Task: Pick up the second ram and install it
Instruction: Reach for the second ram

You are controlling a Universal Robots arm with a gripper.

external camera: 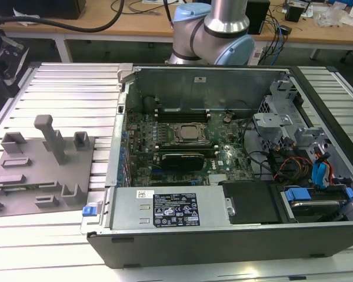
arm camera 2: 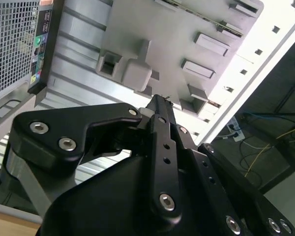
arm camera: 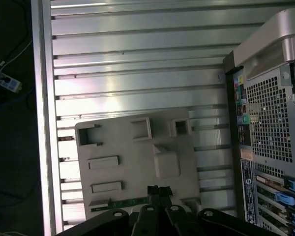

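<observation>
I was at the first step, the pick-up, with nothing yet in hand. My fingers [arm camera: 152, 192] were drawn together, tip against tip, and gripped nothing. They hung over the grey fixture plate [arm camera: 137, 147], which lay on the ribbed aluminium counter [arm camera: 137, 49] beside the open computer case [external camera: 194, 235]. In the first wrist view a thin green strip stood on its long edge between raised blocks on that plate. I took it for the second ram [arm camera: 123, 202], though little of it showed. My tips appeared just beside one end of it. The motherboard [external camera: 182, 144] that was to receive it lay well apart, inside the case, to the exterior view's right of the plate. By my reckoning the grasp called for parting the fingers enough to straddle the stick and squaring them across its thin faces near the middle of its length. It also called for a straight descent, since the raised blocks on the plate stood near and left little room for a crooked approach.
</observation>
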